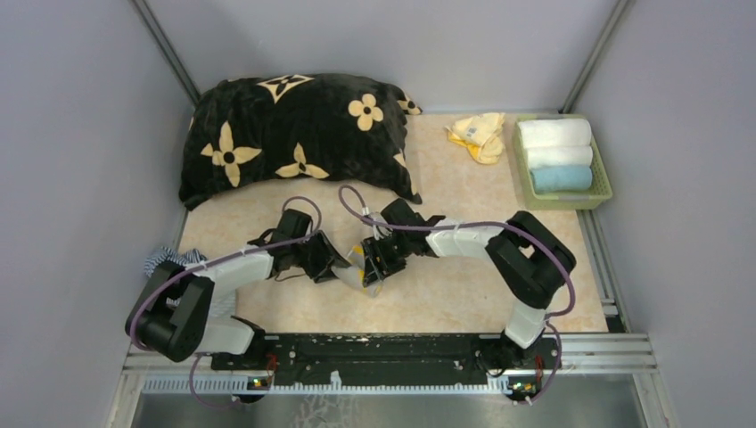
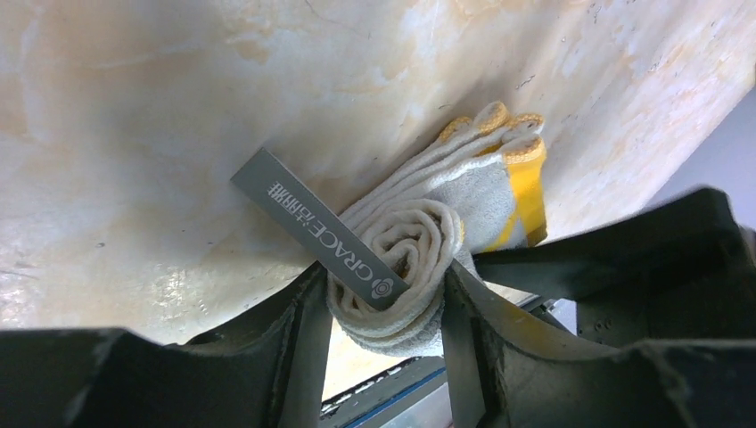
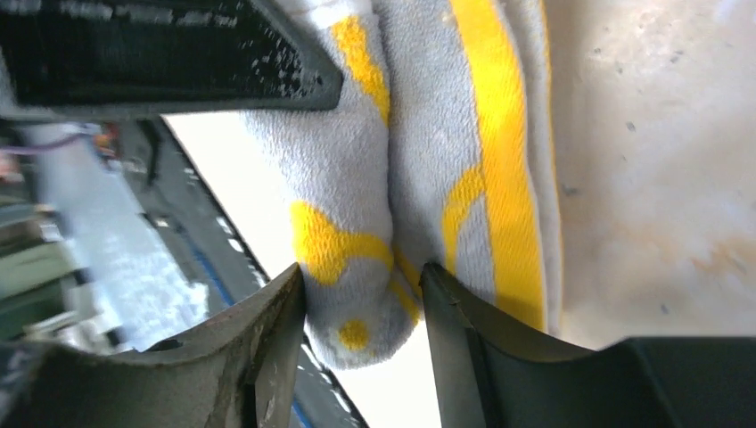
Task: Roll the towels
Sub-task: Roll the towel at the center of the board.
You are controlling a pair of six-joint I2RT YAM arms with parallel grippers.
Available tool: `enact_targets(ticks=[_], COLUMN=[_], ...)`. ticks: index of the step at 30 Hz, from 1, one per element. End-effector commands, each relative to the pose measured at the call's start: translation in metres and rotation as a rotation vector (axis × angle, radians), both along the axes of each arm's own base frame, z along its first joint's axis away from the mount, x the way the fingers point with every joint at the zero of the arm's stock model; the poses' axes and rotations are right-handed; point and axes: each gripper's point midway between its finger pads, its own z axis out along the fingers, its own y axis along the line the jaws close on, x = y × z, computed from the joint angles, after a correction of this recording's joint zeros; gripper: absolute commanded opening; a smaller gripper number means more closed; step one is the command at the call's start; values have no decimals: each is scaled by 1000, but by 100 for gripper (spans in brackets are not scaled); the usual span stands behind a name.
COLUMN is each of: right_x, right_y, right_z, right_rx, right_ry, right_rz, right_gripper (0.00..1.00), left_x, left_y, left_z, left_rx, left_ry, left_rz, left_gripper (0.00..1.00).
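The grey-and-yellow towel (image 1: 363, 270) lies partly rolled at mid-table between both arms. In the left wrist view its spiral end (image 2: 419, 241), with a grey label (image 2: 308, 218) across it, sits between the fingers of my left gripper (image 2: 382, 276), which press on both sides. My left gripper (image 1: 337, 265) is shut on it. My right gripper (image 3: 361, 272) straddles the roll's other end (image 3: 357, 205); its fingers flank the roll without squeezing, one in the crease beside the flat part. A crumpled yellow towel (image 1: 479, 135) lies at the back. A rolled light blue towel (image 1: 562, 179) lies in the basket.
A green basket (image 1: 602, 174) at the back right also holds two white rolls (image 1: 554, 134). The big black flowered cushion (image 1: 294, 134) fills the back left. A blue-and-white striped cloth (image 1: 165, 259) hangs by the left arm's base. Grey walls close in on both sides.
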Motion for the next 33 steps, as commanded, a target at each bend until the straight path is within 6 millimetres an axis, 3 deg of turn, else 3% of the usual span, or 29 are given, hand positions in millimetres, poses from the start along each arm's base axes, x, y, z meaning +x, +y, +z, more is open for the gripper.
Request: enact_targets(ticks=[1,7,14,19,22,33], right_x=[22,26,7,-5,-14,-34], right_y=[-24,-18,15,27,27,-4], right_z=[16,64,79,58,34,-23], right_rx=[-241,-337,-331,-392,-454,-646], right_ry=[-360,-709,-913,-947,-958,-943], right_rz=[-2,5,85,152,211,333], right_gripper=[52,55,55,55,53,42], left_x=[-12,-11,-13,-13,-15,-17], left_y=[16,14,14,15,15,14], left_z=[-22,-24,-26,-26,-28,-31], left_rx=[113,124,131,135,139,133], left_ry=[47,50,55,54,60,70], left_rz=[-22,-36,-46,-46,-46,-52], left_gripper=[51,52,52,53,53,55])
